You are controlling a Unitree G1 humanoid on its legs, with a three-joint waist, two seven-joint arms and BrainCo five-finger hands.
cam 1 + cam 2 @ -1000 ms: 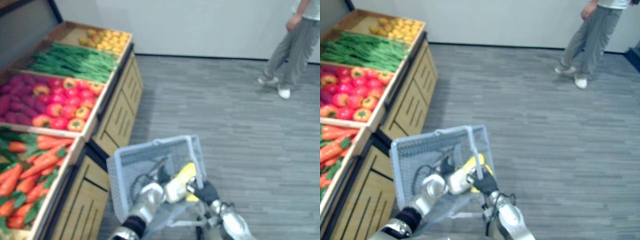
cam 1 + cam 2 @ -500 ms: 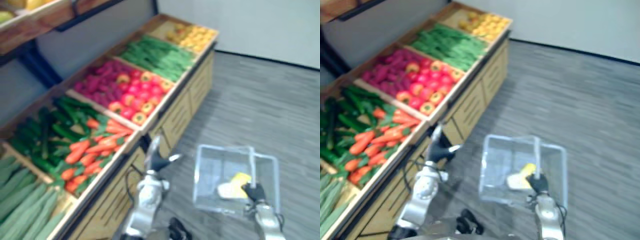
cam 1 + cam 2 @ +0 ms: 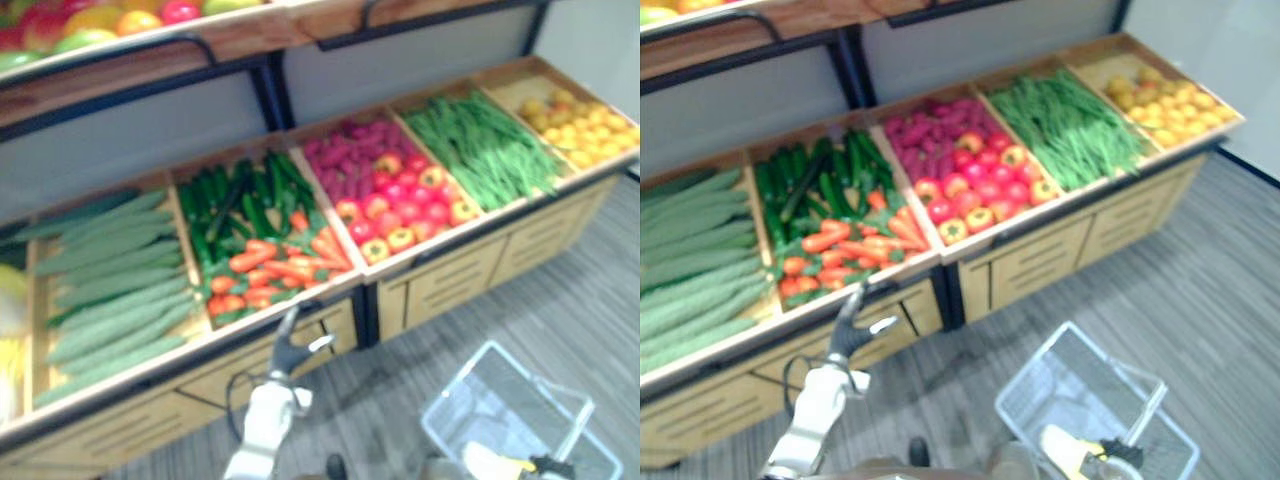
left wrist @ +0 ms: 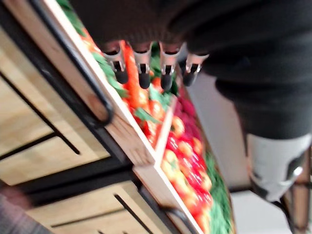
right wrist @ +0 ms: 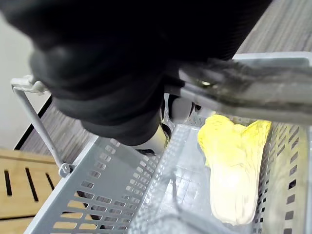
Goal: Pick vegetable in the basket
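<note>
Left hand [image 3: 287, 352] near carrot bin [image 3: 305, 301] edge

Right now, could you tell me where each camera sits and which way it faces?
Left eye view: on the head, facing down at the vegetable stand; left hand raised before it, right hand lower right.
Right eye view: beside it, same scene, basket lower right.
Left wrist view: on that wrist, along open fingers toward carrots and red tomatoes.
Right wrist view: on that wrist, down into the basket at the yellow cabbage; hand shut on the handle.
Shared: eye and right wrist views show the basket.
</note>
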